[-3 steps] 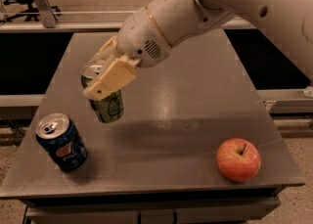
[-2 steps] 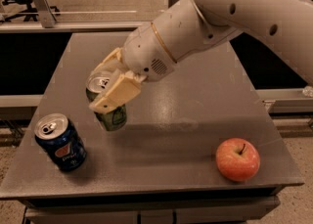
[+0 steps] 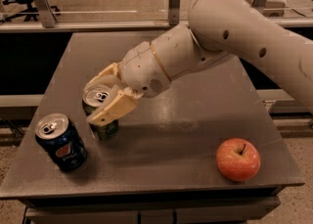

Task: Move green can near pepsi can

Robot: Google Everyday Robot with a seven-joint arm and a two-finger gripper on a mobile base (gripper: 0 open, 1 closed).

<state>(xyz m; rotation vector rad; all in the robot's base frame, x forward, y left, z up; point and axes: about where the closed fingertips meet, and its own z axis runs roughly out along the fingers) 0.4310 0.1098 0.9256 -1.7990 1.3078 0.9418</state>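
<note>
The green can (image 3: 101, 113) stands upright at the left of the grey table (image 3: 186, 145), with its silver top showing. My gripper (image 3: 101, 97) is shut on the green can, one cream finger on each side of it. The can's base looks at or just above the tabletop. The pepsi can (image 3: 60, 142), dark blue with a round logo, stands upright at the front left of the table, a short gap to the left and in front of the green can.
A red apple (image 3: 238, 159) sits at the front right of the table. A metal rail with posts (image 3: 174, 3) runs behind the table. The table's front edge is close below the pepsi can.
My arm has swung down and toward the front left with the green can, bringing it lower and closer to the pepsi can.
</note>
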